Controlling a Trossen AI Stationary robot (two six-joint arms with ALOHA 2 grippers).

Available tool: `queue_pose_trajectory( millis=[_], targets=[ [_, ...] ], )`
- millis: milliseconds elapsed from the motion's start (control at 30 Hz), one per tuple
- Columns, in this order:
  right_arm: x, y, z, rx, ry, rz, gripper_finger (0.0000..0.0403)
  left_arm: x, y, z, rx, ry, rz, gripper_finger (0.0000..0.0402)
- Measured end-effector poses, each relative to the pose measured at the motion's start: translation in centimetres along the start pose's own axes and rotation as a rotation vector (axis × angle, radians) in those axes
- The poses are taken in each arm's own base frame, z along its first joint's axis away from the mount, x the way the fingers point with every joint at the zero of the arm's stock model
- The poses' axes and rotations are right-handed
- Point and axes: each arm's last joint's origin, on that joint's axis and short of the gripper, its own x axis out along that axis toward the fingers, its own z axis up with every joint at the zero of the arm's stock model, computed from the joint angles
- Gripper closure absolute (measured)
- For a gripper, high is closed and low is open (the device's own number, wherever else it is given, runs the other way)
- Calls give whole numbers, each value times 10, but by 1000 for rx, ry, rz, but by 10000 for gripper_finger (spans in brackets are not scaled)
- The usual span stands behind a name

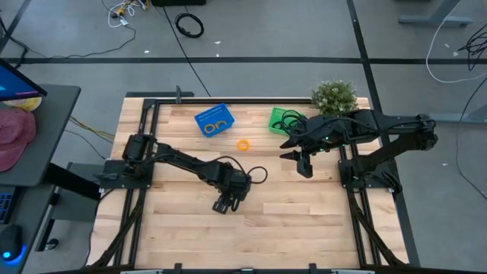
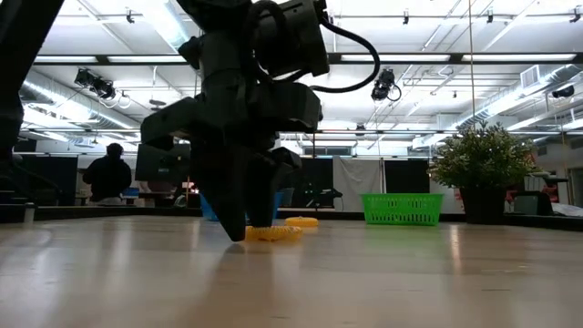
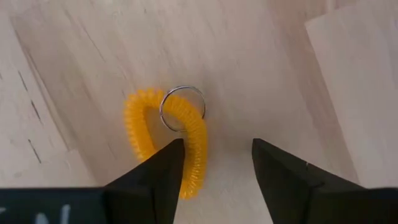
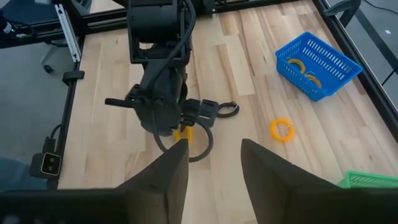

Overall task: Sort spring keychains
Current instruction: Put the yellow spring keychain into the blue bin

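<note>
The left end effector (image 3: 214, 168) hangs spread wide over an orange spring keychain (image 3: 163, 138) lying flat on the tabletop (image 1: 304, 213). One finger overlaps the coil; centring before closing seems wise. The right end effector (image 1: 304, 166) waits released near the green basket (image 1: 283, 120).

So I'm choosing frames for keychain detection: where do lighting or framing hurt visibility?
Low view: bright ceiling lights behind leave the left gripper a dark silhouette, the orange keychain a thin sliver beneath it. Left wrist view: even light, the keychain sharp, partly cut off by a finger. High view: the second orange keychain tiny. Right wrist view: the right gripper blocks the bottom.
</note>
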Motion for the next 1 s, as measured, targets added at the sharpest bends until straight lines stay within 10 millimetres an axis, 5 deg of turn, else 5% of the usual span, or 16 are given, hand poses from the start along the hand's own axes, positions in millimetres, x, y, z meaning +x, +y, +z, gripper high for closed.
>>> queue_pose_trajectory(
  millis=[200,500,667,833,1000],
  targets=[
    [0,0,0,0,0,0,252,0,0,0,-1,0,4,249],
    [0,0,0,0,0,0,252,0,1,0,-26,5,20,379],
    [0,0,0,0,0,0,252,-1,0,0,-27,7,21,382],
    [0,0,-1,-1,5,-2,252,-23,-1,-2,-28,6,45,392],
    [0,0,-1,-1,7,-8,252,-67,-2,1,-51,-81,141,392]
  ],
)
